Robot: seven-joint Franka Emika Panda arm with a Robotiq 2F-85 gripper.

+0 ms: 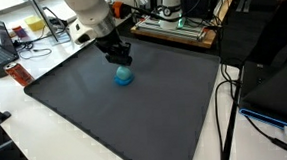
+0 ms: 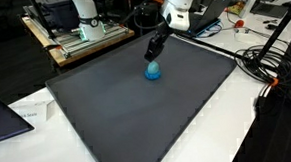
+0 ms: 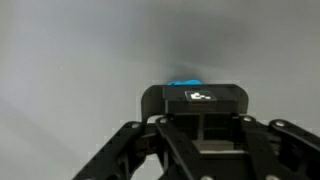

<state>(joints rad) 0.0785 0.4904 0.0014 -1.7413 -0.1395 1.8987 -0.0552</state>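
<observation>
A small blue object (image 1: 124, 77) sits on the dark grey mat (image 1: 106, 122) near its far side, and it shows in both exterior views (image 2: 153, 73). My gripper (image 1: 120, 59) comes down on it from above and is still above its top (image 2: 155, 54). In the wrist view the black fingertips (image 3: 195, 97) stand about half open with a black block between them, and only a sliver of the blue object (image 3: 185, 82) shows beyond them. The rest of the object is hidden behind the fingers.
The mat lies on a white table (image 2: 238, 126). A wooden board with electronics (image 1: 176, 30) stands behind the mat. A small red item (image 1: 18, 75) lies off one mat corner. Black cables (image 2: 270, 69) and dark equipment (image 1: 274, 82) lie beside the mat.
</observation>
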